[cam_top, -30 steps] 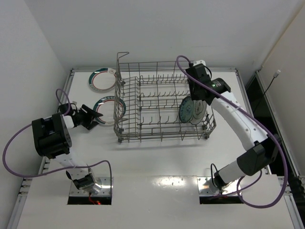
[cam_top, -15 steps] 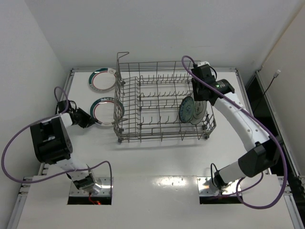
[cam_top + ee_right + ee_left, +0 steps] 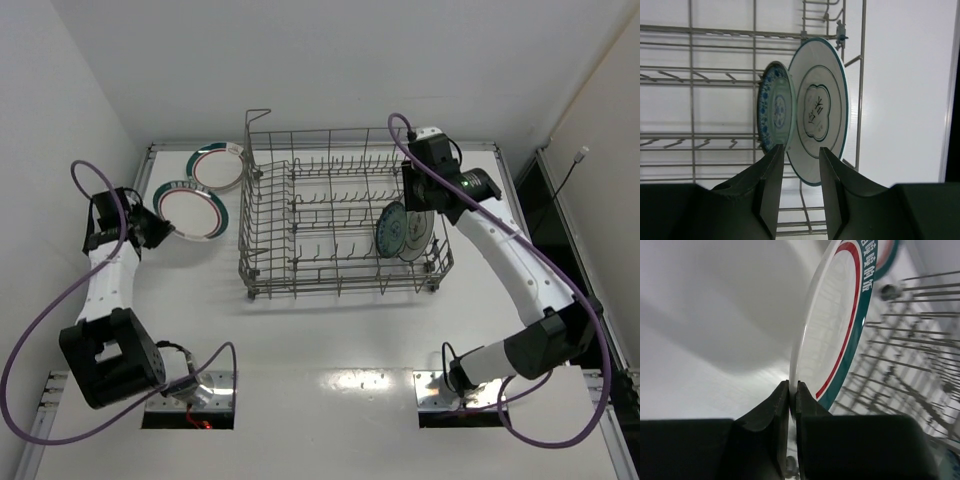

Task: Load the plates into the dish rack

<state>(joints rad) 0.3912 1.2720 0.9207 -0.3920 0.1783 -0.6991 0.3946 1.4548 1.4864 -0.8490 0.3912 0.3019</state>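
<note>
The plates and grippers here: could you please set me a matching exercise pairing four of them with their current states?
Things:
1. left gripper
2. right gripper
3. small blue plate
4. far-left corner plate

States:
a. lying flat on the table
b. open, over the dish rack
c. standing on edge in the dish rack
d. shut on the rim of a red-and-green-banded plate

Pairs: 1-d, 2-b, 3-c, 4-a.
</note>
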